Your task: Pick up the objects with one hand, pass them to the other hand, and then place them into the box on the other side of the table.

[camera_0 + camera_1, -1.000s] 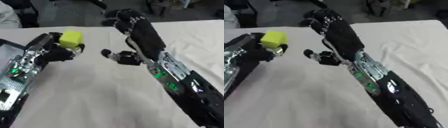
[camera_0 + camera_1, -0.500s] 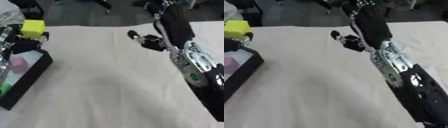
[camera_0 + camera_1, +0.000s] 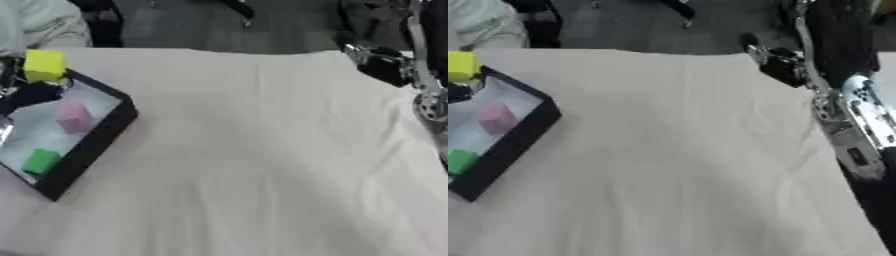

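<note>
Yellow cube [image 3: 44,65] pinched in left hand [image 3: 28,92] over black box [image 3: 92,142] — right hand [image 3: 381,64] raised, fingers unclear

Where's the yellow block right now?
In the left eye view the yellow block is at far left, held by the left hand over the black box's far corner, above the pink block.

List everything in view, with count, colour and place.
Yellow cube: one, yellow, held above the box's far edge at the view's left.
Box: one, black walls with pale floor, left side of the table.
Pink block: one, pink, inside the box, mid floor.
Green block: one, green, inside the box, nearer end.
Table cloth: one, beige, covering the table.
Left hand: one, black, at the left edge, fingers around the yellow cube.
Right hand: one, black, upper right; finger state unclear.
</note>
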Tool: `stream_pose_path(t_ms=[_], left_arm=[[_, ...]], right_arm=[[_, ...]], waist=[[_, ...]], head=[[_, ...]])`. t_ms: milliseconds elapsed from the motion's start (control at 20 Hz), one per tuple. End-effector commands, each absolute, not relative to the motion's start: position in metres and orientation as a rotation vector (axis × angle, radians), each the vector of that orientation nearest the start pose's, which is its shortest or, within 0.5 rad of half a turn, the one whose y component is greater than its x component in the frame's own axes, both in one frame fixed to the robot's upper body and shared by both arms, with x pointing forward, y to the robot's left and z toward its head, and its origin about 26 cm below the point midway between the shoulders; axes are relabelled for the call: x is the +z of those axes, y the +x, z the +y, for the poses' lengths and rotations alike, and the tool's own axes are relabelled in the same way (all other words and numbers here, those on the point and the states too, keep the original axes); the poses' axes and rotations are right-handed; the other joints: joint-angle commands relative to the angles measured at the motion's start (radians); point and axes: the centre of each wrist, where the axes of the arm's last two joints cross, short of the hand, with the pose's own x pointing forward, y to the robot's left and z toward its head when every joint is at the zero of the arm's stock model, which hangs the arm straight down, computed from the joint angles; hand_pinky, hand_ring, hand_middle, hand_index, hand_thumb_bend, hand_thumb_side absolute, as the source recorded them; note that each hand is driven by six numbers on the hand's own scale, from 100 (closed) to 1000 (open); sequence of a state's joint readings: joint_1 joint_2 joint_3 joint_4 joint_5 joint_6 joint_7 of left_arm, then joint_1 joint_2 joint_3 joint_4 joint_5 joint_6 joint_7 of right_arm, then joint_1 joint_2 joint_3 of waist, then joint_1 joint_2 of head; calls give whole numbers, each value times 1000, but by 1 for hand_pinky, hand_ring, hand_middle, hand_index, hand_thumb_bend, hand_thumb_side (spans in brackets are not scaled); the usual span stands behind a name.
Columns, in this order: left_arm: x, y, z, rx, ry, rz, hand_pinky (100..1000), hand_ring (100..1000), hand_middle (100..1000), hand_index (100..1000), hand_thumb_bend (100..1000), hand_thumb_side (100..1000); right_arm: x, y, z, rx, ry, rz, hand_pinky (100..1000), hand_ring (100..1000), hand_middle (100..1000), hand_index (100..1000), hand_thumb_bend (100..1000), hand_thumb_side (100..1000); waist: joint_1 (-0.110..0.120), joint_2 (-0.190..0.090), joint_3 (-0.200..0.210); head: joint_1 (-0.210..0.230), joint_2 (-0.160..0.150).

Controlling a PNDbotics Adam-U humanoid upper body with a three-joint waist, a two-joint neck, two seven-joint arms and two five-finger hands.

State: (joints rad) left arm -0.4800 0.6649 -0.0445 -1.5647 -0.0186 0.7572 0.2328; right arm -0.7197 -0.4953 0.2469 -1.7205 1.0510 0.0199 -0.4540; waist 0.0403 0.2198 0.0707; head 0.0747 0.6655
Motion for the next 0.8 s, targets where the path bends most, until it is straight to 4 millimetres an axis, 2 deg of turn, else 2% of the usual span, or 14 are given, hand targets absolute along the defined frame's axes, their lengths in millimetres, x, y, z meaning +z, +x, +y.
stream_pose_path(t_ms=[50,150,200,300,400,600,800], left_arm=[[210,370,368,-187,892,-1246,785,758,654,758,362,100],[202,373,375,-199,881,-1203,827,797,705,815,456,179],[198,375,379,-210,875,-1182,866,833,749,841,558,280],[190,377,385,-249,883,-1135,932,875,781,881,662,367],[183,380,391,-287,904,-1078,1000,929,820,915,689,408],[177,383,402,-297,965,-986,1000,958,845,938,697,425],[181,381,404,-309,981,-992,1000,949,843,926,683,428]], right_arm=[[275,361,-217,-760,1725,2568,722,676,686,720,603,100],[275,360,-220,-745,1741,2566,721,673,683,719,599,100],[276,360,-221,-736,1748,2565,720,671,682,719,597,100],[277,359,-223,-719,1756,2563,719,669,680,718,596,100],[278,359,-224,-703,1758,2565,717,666,677,716,594,100],[278,358,-225,-686,1759,2568,715,664,675,716,592,100],[277,358,-227,-671,1770,2569,714,662,673,715,588,100]], waist=[[-8,-31,3],[-10,-31,3],[-11,-30,3],[-12,-29,1],[-14,-28,0],[-15,-26,0],[-14,-25,1]], head=[[21,-7],[27,-7],[29,-7],[29,-7],[26,-8],[11,-6],[5,-3]])
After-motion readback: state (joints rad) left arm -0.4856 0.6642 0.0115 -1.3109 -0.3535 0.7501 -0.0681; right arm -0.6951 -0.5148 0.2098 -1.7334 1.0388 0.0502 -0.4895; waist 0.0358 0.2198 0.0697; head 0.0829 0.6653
